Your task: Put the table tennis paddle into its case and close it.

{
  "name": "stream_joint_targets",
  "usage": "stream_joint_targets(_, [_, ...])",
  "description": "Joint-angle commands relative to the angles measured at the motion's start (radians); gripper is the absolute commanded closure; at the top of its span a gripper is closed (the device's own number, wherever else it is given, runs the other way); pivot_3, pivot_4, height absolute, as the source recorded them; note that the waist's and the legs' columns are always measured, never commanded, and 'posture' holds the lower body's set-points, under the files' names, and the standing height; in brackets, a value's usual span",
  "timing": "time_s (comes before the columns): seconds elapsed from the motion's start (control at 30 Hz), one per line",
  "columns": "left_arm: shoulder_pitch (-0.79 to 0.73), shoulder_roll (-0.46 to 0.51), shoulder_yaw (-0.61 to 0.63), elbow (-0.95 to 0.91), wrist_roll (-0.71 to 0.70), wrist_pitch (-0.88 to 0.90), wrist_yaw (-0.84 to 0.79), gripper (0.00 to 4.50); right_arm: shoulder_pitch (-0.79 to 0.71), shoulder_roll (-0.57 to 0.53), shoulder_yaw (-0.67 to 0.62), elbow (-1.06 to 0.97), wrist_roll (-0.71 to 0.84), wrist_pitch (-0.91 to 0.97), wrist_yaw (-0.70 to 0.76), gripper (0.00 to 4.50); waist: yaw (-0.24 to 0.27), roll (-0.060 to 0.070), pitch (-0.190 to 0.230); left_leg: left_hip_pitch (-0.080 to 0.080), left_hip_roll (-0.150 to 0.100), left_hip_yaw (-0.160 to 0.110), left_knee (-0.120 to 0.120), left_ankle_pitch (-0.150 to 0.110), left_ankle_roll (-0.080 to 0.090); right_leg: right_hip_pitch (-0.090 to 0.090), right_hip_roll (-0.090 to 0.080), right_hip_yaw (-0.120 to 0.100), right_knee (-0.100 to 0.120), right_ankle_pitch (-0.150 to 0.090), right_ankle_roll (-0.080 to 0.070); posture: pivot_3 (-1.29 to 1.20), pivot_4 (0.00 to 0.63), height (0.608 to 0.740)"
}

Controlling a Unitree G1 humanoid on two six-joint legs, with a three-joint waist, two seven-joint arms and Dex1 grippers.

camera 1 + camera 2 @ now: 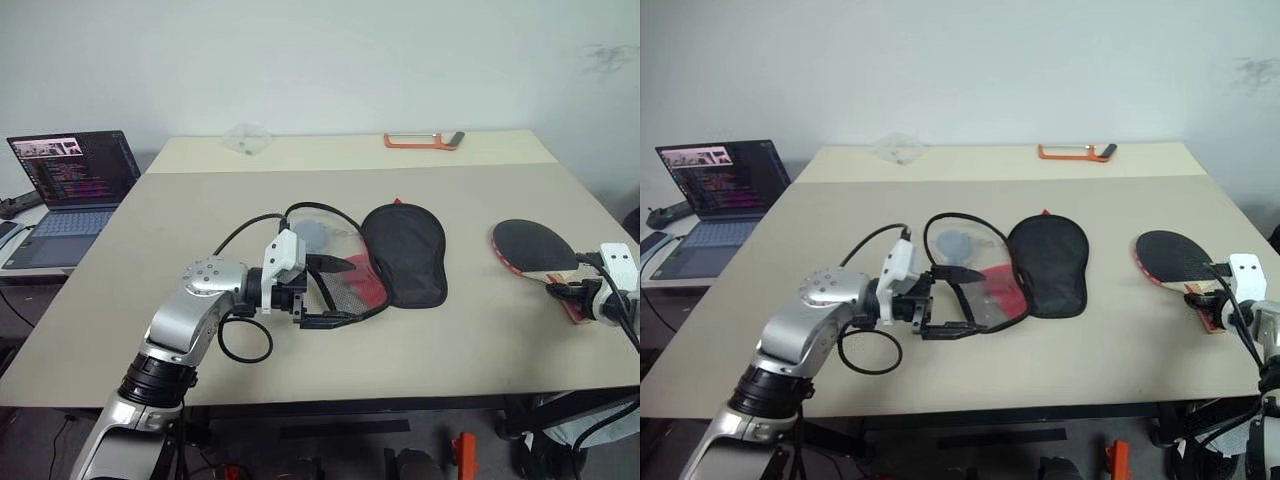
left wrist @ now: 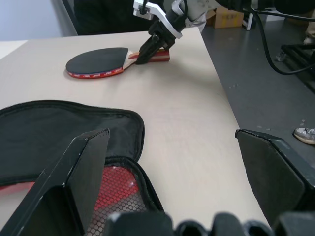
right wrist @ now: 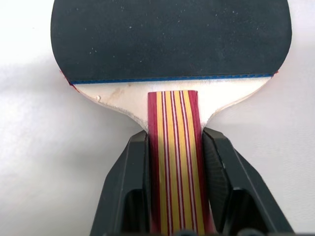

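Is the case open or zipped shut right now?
Open. The case lies flat on the table with its black flap folded out to one side, showing the red mesh inside. Nothing visible inside; the paddle lies apart.

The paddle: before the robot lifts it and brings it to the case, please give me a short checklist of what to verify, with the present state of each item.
1. Right gripper closed on the handle of the table tennis paddle: ok, a finger presses each side.
2. Grip centred on the handle: ok in the right wrist view.
3. Paddle lying flat on the table, not yet lifted: ok.
4. Case unzipped, flap folded back: ok, red mesh interior exposed.
5. Left gripper open at the case's rim: ok; whether it touches the rim: cannot tell.
6. Table between paddle and case free of objects: ok.
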Motion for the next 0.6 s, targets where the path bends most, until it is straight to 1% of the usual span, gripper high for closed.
stream_joint_targets(0.03, [0.005, 0.028, 0.06, -0.005, -0.017, -0.005, 0.011, 0.0, -0.033, 0.021, -0.035, -0.221, 0.072, 0.091, -0.012, 3.42, -0.005, 0.001, 0.0, 0.0, 0.001, 0.001, 0.0, 0.0, 0.0, -0.001, 0.001, 0.001, 0.0, 0.0, 0.0, 0.0, 0.15, 0.74])
stream_joint_targets(0.17, [0.012, 0.049, 0.113, 0.018, -0.031, -0.005, 0.027, 0.0, -0.058, 0.087, -0.061, -0.475, 0.138, 0.245, -0.096, 3.42, -0.005, 0.001, 0.001, -0.001, 0.002, 0.001, -0.001, 0.0, 0.0, -0.003, 0.002, 0.002, 0.001, 0.001, -0.001, 0.0, 0.15, 0.74])
stream_joint_targets(0.2, [0.014, 0.057, 0.122, 0.022, -0.03, -0.006, 0.028, 0.0, -0.065, 0.121, -0.064, -0.543, 0.161, 0.291, -0.125, 3.42, -0.005, 0.001, 0.001, -0.001, 0.002, 0.001, 0.0, 0.0, 0.0, -0.003, 0.003, 0.002, 0.001, 0.001, -0.001, 0.0, 0.15, 0.74])
stream_joint_targets(0.23, [0.015, 0.065, 0.131, 0.026, -0.031, -0.005, 0.026, 0.0, -0.068, 0.162, -0.061, -0.605, 0.177, 0.331, -0.162, 3.42, -0.004, 0.001, 0.001, -0.001, 0.002, 0.001, 0.0, 0.0, 0.0, -0.004, 0.002, 0.002, 0.001, 0.001, -0.001, 0.0, 0.15, 0.74])
stream_joint_targets(0.3, [0.016, 0.085, 0.147, 0.027, -0.035, 0.001, 0.024, 0.0, -0.066, 0.282, -0.044, -0.728, 0.203, 0.415, -0.249, 3.42, -0.004, 0.001, 0.001, -0.002, 0.003, 0.0, -0.001, 0.0, 0.0, -0.004, 0.003, 0.002, 0.001, 0.001, -0.001, 0.0, 0.15, 0.74])
stream_joint_targets(0.37, [0.016, 0.098, 0.165, 0.028, -0.039, 0.004, 0.028, 0.0, -0.057, 0.388, -0.02, -0.81, 0.201, 0.462, -0.328, 3.42, -0.001, 0.001, 0.001, -0.002, 0.003, -0.001, -0.001, -0.001, -0.001, -0.005, 0.004, 0.002, 0.001, 0.001, -0.001, 0.0, 0.15, 0.74])
stream_joint_targets(0.47, [0.015, 0.113, 0.186, 0.03, -0.044, 0.012, 0.037, 0.0, -0.061, 0.506, 0.005, -0.842, 0.174, 0.471, -0.426, 3.42, 0.007, 0.001, 0.001, -0.004, 0.003, -0.001, -0.001, -0.001, -0.002, -0.007, 0.003, 0.003, 0.001, 0.001, -0.002, 0.0, 0.15, 0.74])
stream_joint_targets(0.5, [0.02, 0.118, 0.19, 0.03, -0.041, 0.011, 0.037, 0.0, -0.064, 0.522, 0.035, -0.833, 0.145, 0.446, -0.451, 3.42, 0.01, 0.001, 0.001, -0.005, 0.002, 0.0, -0.001, -0.001, -0.002, -0.008, 0.003, 0.003, 0.001, 0.001, -0.002, 0.0, 0.15, 0.74])
stream_joint_targets(0.6, [0.032, 0.125, 0.19, 0.028, -0.038, 0.006, 0.034, 0.0, -0.086, 0.57, 0.046, -0.791, 0.118, 0.423, -0.506, 3.42, 0.013, 0.001, 0.001, -0.006, 0.001, 0.0, -0.001, -0.001, -0.002, -0.01, 0.003, 0.003, 0.001, 0.001, -0.002, 0.0, 0.15, 0.74])
